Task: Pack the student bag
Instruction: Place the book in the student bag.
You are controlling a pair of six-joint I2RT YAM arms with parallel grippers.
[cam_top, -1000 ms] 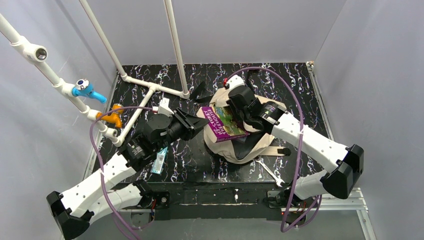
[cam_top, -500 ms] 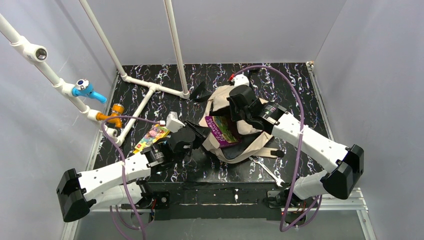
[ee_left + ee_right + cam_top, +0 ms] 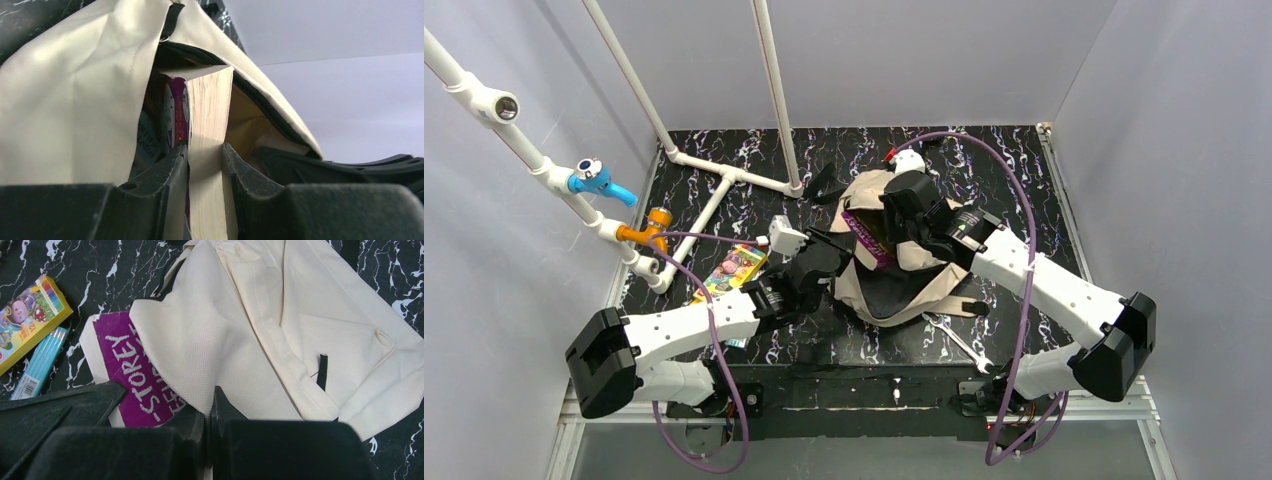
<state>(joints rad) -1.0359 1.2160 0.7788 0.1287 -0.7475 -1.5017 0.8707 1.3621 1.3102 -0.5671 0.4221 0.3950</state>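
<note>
The beige student bag lies mid-table with its main opening facing left. A thick book with a purple cover stands partly inside the opening. My left gripper is shut on the book's page block, one finger on each side, at the mouth of the bag. My right gripper is shut on the bag's upper flap and holds it up over the book's purple cover. The book's far end is hidden inside the bag.
A colourful crayon box lies left of the bag, also seen in the right wrist view beside a blue pencil pack. A wrench lies near the front edge. White pipes stand at the back left.
The book went from lying on top of the bag to standing partly inside its opening. My left arm swung in toward the bag, uncovering the crayon box. The right gripper kept hold of the flap.
</note>
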